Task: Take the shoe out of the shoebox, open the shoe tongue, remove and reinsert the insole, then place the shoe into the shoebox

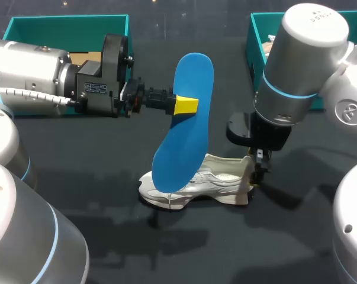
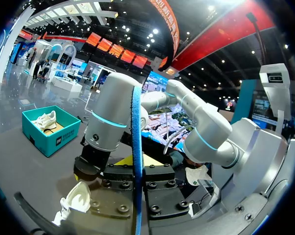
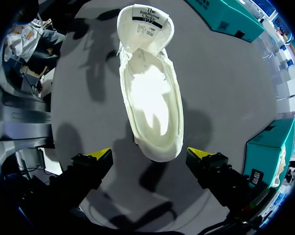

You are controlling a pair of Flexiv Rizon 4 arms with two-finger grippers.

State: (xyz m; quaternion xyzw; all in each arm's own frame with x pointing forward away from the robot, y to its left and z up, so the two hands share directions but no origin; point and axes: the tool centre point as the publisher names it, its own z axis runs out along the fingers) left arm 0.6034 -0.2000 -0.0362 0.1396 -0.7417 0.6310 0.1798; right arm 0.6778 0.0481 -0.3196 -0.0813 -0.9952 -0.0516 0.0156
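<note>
the left pincer point(image 1: 179, 105) pinches the blue insole point(image 1: 187, 77), held upright near the toe of the white shoe point(image 1: 219, 180) on the counter point(image 1: 107, 154). the right pincer point(image 3: 154, 159) is spread, one tip either side of the heel, not touching. the tongue point(image 3: 146, 29) is folded back, its printed label point(image 3: 148, 13) showing.

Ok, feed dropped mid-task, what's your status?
Left gripper shut on blue insole, upright over shoe. Right gripper open at heel. Shoe on table, tongue back. Nothing blocking.
</note>
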